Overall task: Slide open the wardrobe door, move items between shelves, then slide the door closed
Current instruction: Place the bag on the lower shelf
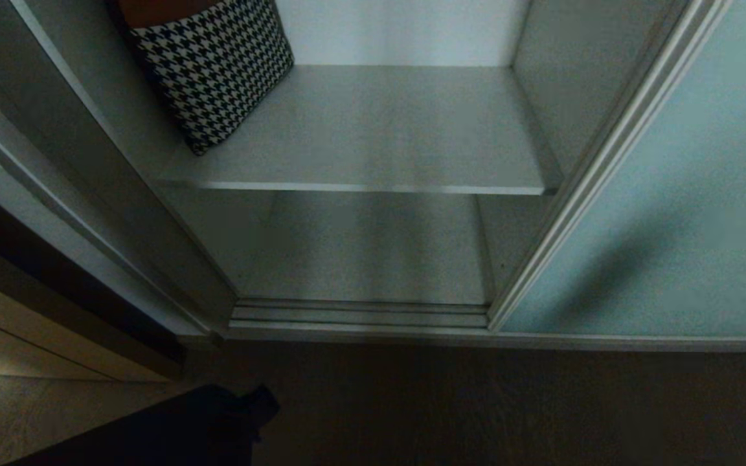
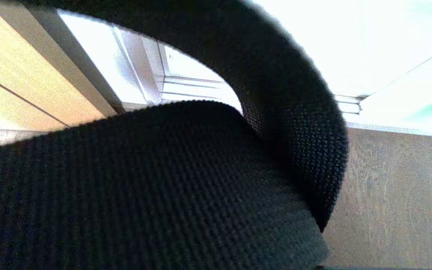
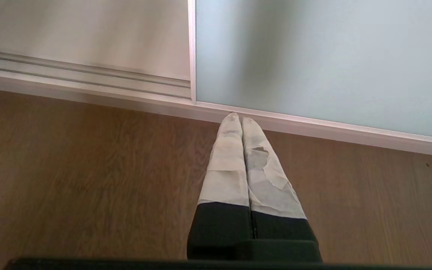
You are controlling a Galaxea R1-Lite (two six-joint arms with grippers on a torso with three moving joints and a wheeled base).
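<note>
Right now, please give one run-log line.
door: open | black strap: at left wrist camera | right gripper: fingers shut, empty | houndstooth bag: upper shelf

I see the upper shelf (image 1: 379,129) carrying one thing only: a black-and-white houndstooth cushion (image 1: 214,65), leaning at its left end against the side wall. The lower shelf (image 1: 373,252) below it sits just behind the door tracks (image 1: 360,314), which meet the wooden floor (image 1: 509,401).
</note>
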